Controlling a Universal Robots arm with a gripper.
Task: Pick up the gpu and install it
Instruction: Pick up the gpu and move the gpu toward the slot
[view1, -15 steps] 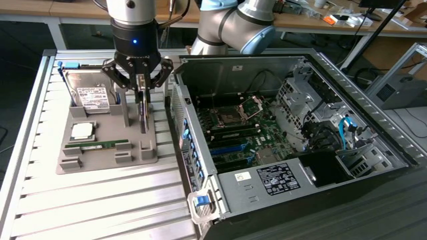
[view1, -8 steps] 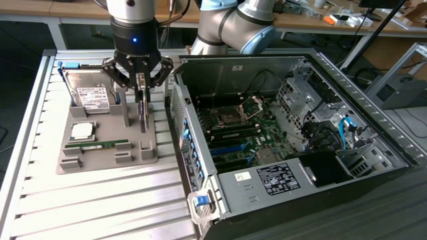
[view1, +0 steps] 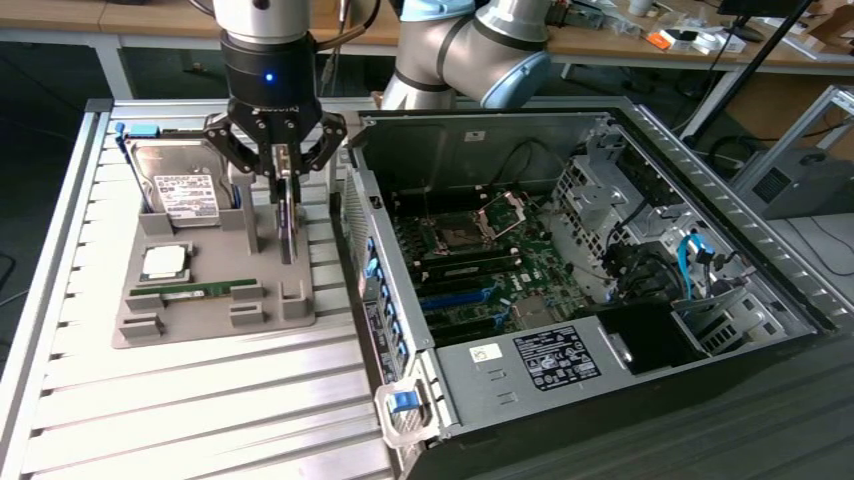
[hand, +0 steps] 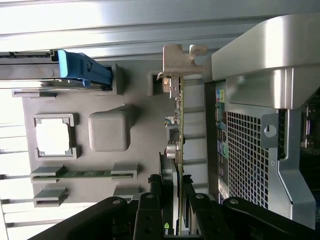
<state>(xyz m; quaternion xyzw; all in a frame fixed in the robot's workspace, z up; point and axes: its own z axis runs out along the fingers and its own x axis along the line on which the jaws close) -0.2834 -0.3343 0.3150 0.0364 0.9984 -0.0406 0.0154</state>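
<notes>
The gpu (view1: 286, 220) is a thin green card standing on edge over the grey tray (view1: 214, 322), just at the exterior view's left of the open computer case (view1: 534, 250). My gripper (view1: 282, 172) hangs straight above it, shut on the card's upper edge. In the wrist view the gpu (hand: 180, 145) runs edge-on between my fingers (hand: 156, 192), with its silver bracket (hand: 177, 56) at the far end. I cannot tell whether the card's lower edge still touches the tray.
The tray also holds a silver hard drive (view1: 183, 185) with blue rails, a CPU (view1: 164, 262) and a narrow RAM stick (view1: 200, 290). The case's perforated rear wall (hand: 245, 150) stands close beside the card. The motherboard (view1: 474, 260) lies exposed inside the case.
</notes>
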